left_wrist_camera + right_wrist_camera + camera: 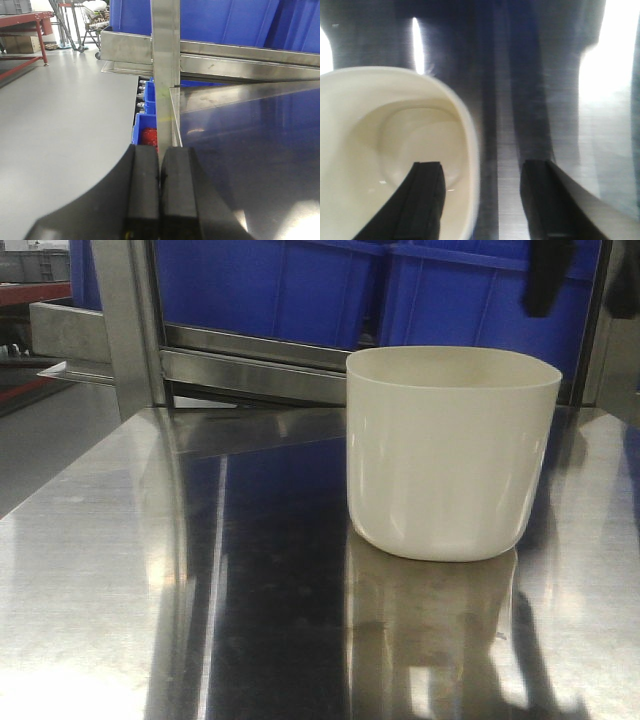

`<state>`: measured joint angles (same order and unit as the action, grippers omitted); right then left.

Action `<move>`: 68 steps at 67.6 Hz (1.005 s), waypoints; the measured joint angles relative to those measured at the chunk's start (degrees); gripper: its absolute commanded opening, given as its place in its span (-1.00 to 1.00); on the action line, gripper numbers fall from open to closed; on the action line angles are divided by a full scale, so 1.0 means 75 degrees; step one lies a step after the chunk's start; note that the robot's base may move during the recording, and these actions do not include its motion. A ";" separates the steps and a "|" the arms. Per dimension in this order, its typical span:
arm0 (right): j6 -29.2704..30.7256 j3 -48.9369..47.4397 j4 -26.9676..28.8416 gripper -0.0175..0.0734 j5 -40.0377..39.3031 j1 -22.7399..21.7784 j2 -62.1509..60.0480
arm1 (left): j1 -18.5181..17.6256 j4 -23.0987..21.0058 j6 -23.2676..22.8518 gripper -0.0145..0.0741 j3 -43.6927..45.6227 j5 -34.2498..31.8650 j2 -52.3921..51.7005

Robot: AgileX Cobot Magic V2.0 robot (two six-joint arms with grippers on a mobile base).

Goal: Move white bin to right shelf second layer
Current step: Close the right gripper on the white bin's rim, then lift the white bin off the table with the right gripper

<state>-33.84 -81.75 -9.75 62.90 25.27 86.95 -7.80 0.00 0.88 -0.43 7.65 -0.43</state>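
Note:
The white bin (pixel 450 455) stands upright and empty on a steel table top (pixel 100 570), right of centre. My right gripper (pixel 482 167) is open and hangs above the bin's right rim. One finger is over the inside of the bin (pixel 395 130), the other over the bare table outside it. Its two black fingers (pixel 548 275) show at the top right of the front view, clear of the rim. My left gripper (pixel 160 150) is shut on nothing, at the table's left edge. The right shelf second layer is out of view.
Behind the table a steel rack (pixel 260 355) carries large blue crates (pixel 270 285). An upright steel post (pixel 165 60) rises just ahead of the left gripper. Below sit small blue bins with red parts (pixel 147 134). Grey floor and a red bench (pixel 20 22) lie to the left.

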 measured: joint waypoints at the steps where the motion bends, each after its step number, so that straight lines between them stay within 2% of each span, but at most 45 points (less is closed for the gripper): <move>1: 0.0001 -0.0024 0.0000 0.38 0.0000 0.0016 0.0062 | 0.0000 0.0000 0.0000 -0.48 0.0000 0.0000 0.0000; 37: -0.0047 -0.0075 0.0117 0.37 0.0065 0.0036 0.1285 | 0.0000 0.0000 0.0000 -0.48 0.0000 0.0000 0.0000; 68: -0.0047 0.0287 0.0290 -0.32 -0.0252 -0.0146 0.1312 | 0.0000 0.0000 0.0000 -0.48 0.0000 0.0000 0.0000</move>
<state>-34.18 -79.59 -7.58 61.01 24.17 96.79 -7.80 0.00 0.88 -0.43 7.65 -0.43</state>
